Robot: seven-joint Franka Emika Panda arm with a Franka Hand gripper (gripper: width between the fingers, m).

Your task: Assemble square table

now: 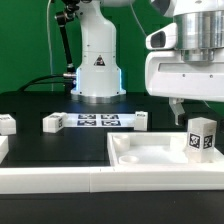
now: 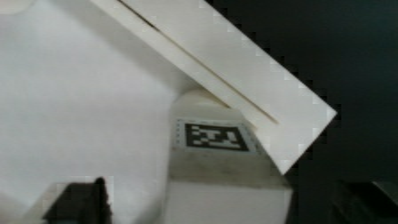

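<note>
The square table top (image 1: 150, 158) is a white tray with a raised rim at the front of the exterior view's right. One white leg (image 1: 200, 136) with a tag stands upright in its corner on the exterior view's right. My gripper (image 1: 179, 108) hangs just above that leg. In the wrist view the leg (image 2: 217, 140) lies between my dark fingers (image 2: 75, 202), with a gap on each side. The gripper (image 2: 219, 206) is open. The tray rim (image 2: 231, 70) runs diagonally past the leg. Three more legs (image 1: 7, 123) (image 1: 52, 122) (image 1: 143, 120) lie on the black table.
The marker board (image 1: 98, 120) lies flat in front of the robot base (image 1: 97, 70). A long white rail (image 1: 60, 182) borders the black surface along the front. A green backdrop stands behind.
</note>
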